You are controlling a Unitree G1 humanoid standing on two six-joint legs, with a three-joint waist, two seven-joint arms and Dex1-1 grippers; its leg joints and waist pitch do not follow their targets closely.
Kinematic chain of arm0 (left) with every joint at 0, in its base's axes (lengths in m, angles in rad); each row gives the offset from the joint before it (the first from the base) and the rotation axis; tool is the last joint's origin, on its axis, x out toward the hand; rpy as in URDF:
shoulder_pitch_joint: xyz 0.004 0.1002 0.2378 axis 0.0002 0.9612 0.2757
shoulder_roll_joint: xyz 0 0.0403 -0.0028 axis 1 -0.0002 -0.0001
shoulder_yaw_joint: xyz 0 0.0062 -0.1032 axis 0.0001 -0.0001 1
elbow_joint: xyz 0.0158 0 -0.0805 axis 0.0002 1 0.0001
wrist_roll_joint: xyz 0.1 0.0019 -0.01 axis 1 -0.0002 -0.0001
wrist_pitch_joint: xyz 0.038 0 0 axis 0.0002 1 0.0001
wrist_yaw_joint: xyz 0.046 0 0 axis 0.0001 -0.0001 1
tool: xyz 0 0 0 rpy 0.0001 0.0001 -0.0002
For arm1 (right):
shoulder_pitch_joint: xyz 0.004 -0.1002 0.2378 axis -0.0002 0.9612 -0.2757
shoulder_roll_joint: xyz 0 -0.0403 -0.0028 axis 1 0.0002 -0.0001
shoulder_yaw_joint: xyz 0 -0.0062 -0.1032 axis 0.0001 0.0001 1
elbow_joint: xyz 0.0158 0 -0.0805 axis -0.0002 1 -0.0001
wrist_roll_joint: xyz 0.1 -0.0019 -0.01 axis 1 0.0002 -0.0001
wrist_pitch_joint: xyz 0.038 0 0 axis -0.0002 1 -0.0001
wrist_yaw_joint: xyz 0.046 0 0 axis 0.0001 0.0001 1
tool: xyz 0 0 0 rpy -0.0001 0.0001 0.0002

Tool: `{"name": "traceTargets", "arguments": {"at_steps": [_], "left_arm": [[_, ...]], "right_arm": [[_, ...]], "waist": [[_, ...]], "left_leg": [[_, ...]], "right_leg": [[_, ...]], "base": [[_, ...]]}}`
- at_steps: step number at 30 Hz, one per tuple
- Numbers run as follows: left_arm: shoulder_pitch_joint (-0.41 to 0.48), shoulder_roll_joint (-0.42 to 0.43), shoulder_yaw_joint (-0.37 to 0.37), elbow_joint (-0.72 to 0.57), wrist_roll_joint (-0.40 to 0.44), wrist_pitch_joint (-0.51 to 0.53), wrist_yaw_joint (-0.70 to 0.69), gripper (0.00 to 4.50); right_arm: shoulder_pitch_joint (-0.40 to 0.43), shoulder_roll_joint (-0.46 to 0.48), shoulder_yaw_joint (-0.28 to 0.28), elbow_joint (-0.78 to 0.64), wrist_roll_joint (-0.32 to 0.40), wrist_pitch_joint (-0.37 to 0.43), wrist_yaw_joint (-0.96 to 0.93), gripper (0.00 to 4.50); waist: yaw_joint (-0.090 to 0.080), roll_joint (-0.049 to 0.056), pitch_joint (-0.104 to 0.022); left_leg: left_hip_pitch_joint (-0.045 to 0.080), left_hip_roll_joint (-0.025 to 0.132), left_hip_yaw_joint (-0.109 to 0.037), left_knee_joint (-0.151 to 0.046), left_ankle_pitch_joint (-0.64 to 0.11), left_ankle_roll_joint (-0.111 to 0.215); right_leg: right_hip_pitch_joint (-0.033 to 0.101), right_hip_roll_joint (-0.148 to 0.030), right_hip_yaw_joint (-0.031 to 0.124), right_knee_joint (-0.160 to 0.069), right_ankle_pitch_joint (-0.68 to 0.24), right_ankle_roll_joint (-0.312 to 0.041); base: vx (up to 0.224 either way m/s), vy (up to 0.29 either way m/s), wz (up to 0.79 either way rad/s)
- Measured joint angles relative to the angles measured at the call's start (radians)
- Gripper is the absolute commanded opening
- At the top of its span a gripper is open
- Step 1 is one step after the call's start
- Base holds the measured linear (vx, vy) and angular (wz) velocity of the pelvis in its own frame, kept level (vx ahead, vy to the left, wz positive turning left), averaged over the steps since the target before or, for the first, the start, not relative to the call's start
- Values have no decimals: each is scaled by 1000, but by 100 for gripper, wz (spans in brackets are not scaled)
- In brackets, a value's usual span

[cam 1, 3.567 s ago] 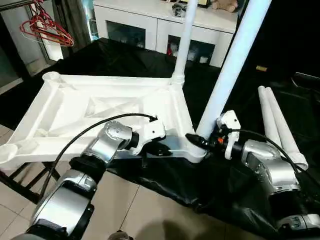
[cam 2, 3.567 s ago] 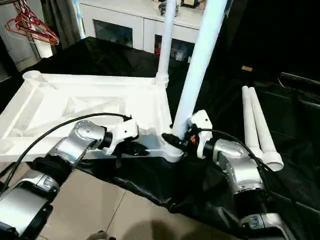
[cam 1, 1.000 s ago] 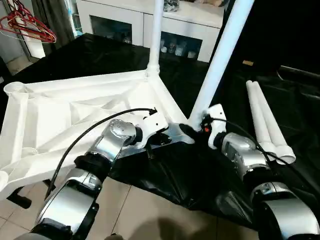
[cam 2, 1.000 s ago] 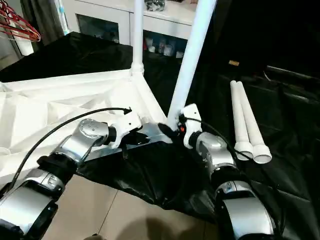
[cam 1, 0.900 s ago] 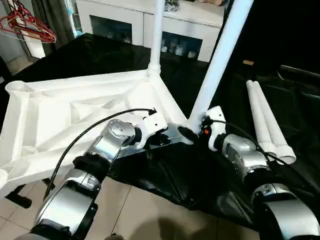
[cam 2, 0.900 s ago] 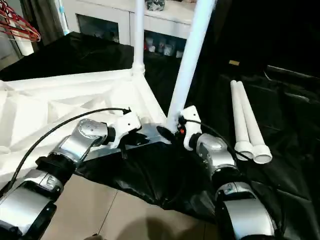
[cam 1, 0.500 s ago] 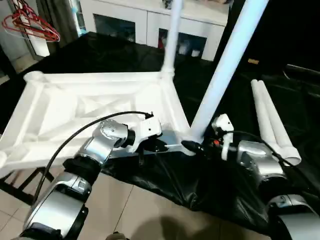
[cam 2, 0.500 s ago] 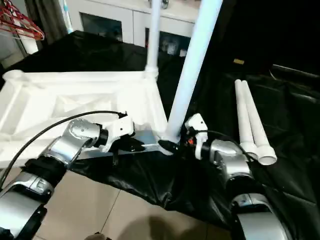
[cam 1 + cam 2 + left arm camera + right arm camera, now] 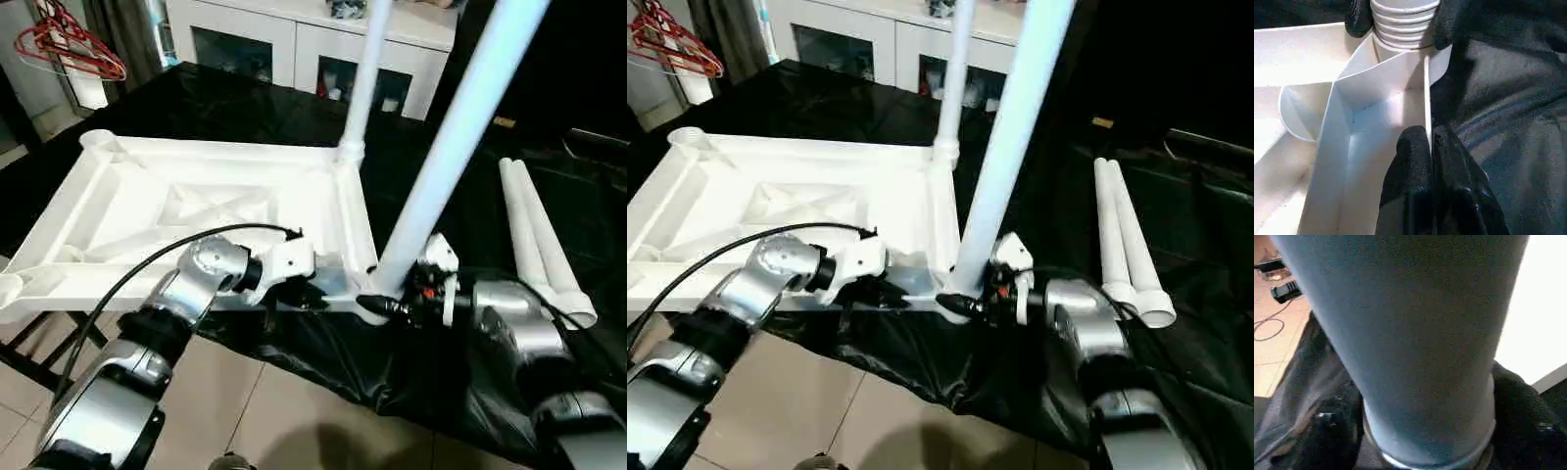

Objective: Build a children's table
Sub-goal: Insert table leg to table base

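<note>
The white children's table top [image 9: 196,211] lies upside down on a black cloth, ribs facing up. One round leg [image 9: 364,78] stands in the far right corner socket. A second leg [image 9: 446,157] leans up from the near right corner, its ribbed end [image 9: 1405,24] at the socket. My right gripper [image 9: 377,305] is shut on that leg's base, one finger [image 9: 1528,421] on each side. On the top's thin near rim, close to that corner, my left gripper [image 9: 1429,134] is shut. Two loose legs [image 9: 534,235] lie side by side on the right.
The black cloth [image 9: 460,392] hangs over the near edge above a tiled floor [image 9: 245,411]. A white glass-door cabinet [image 9: 294,49] stands behind. Red hangers [image 9: 73,49] hang at the far left.
The camera has shifted, so the whole scene sits differently in the picture. Both grippers keep their holds: left on the rim, right at the base of the near leg.
</note>
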Motion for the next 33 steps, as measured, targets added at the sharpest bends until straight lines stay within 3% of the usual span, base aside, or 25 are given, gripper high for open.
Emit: {"name": "traceTargets", "arguments": {"at_steps": [10,18,23,24,26,27,33], "left_arm": [[14,-18,32,3,-7,43,35,0],[-67,-165,71,158,19,134,339,0],[-89,-208,84,193,20,159,415,0],[-93,-215,87,203,20,159,426,0],[-94,-219,92,207,20,158,430,0],[-94,-220,93,211,20,152,430,0],[-94,-206,90,214,29,117,398,0]], "right_arm": [[26,52,-25,-19,6,20,-89,279],[-59,179,-110,94,-34,10,-619,278],[-94,217,-134,135,-51,-1,-763,278],[-99,221,-136,141,-53,-9,-781,313],[-104,222,-138,148,-52,-12,-788,313],[-106,226,-146,152,-47,-12,-787,350],[-108,221,-155,154,-39,-12,-725,368]], "waist": [[-2,3,-3],[-19,7,-3],[-23,15,-4],[-23,17,-6],[-23,21,-8],[-24,23,-9],[-27,29,-7]], "left_leg": [[3,0,1,0,0,-1],[7,-1,0,0,1,-2],[4,-1,0,0,1,-2],[4,-1,0,0,1,-2],[3,-1,0,0,1,-2],[3,-1,0,0,1,-2],[2,-1,0,0,1,-2]], "right_leg": [[3,0,1,2,1,-1],[4,-1,2,0,5,3],[4,-1,2,0,6,3],[4,-1,2,0,6,3],[4,-1,2,-1,7,2],[4,-1,2,-1,7,1],[3,-1,2,-1,7,1]], "base": [[0,0,0],[0,0,0],[0,0,0],[0,0,0],[0,0,0],[0,0,0],[0,0,0]]}}
